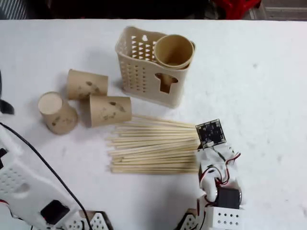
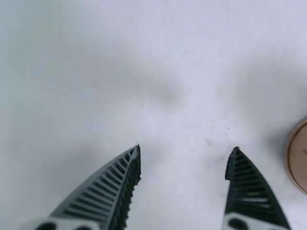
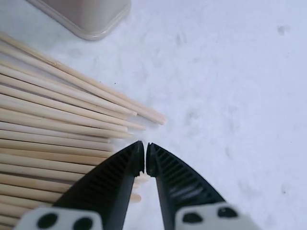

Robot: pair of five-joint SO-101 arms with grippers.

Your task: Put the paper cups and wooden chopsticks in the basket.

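A beige slotted basket stands at the back centre with one paper cup inside it. Left of it, two cups lie on their sides, and a third stands beside them. Wooden chopsticks lie in a loose pile in front of the basket. My right gripper is shut, its tips over the right-hand ends of the chopsticks, with nothing seen between them. My left gripper is open above bare table, with a cup's rim beside it.
The right arm reaches in from the front edge just right of the chopstick pile. The left arm sits at the front left corner. The basket's base lies beyond the chopsticks. White table stretches to the right.
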